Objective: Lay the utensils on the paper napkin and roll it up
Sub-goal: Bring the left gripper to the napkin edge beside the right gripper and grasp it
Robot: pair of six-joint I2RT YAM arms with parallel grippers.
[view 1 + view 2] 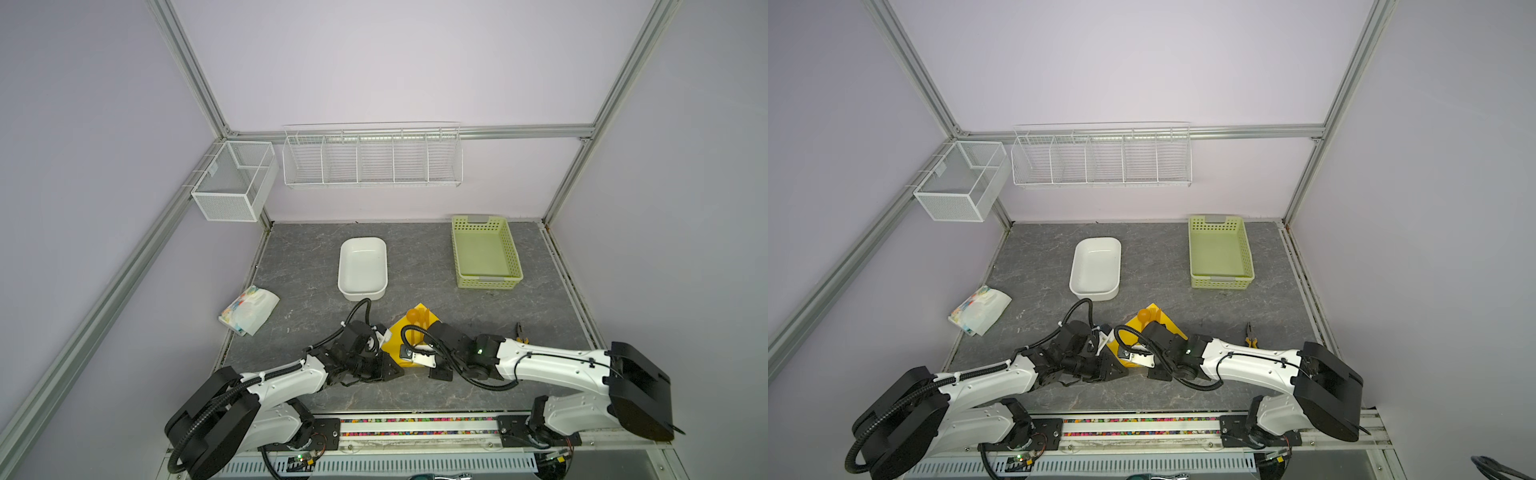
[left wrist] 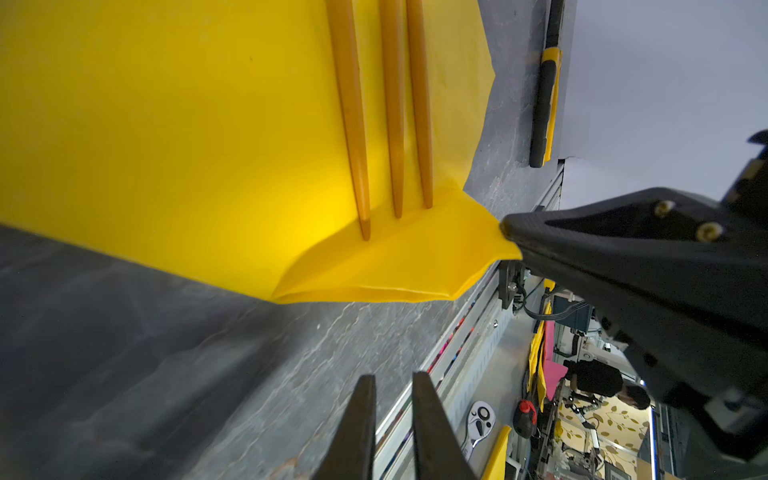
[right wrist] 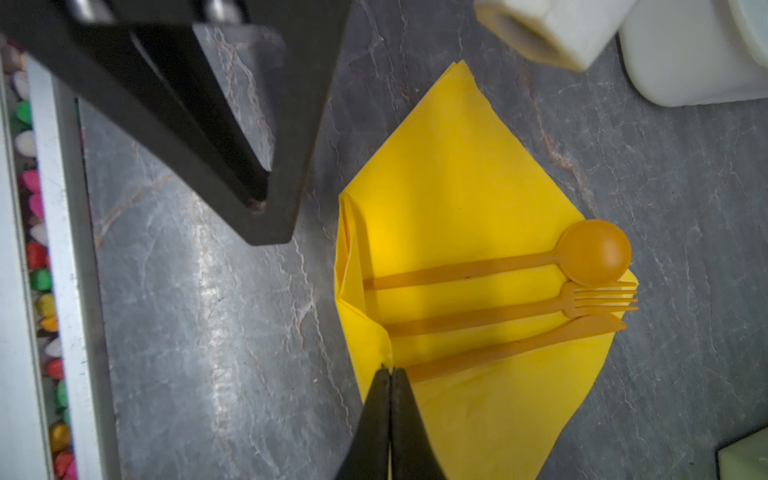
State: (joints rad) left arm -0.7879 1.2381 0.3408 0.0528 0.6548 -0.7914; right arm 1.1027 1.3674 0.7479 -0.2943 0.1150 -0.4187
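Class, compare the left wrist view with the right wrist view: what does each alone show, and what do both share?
Only left wrist: the yellow-and-black handled pliers. Only right wrist: the round bowl of the orange plastic spoon, the tines of the orange fork, the white tub. Both: the bright yellow paper napkin with three orange handles on it.

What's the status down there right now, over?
Left gripper jaws slightly apart, empty. Right gripper jaws shut on napkin edge, fold raised. Utensils lie on napkin, not yet rolled. Pliers off to the side, not in the way.
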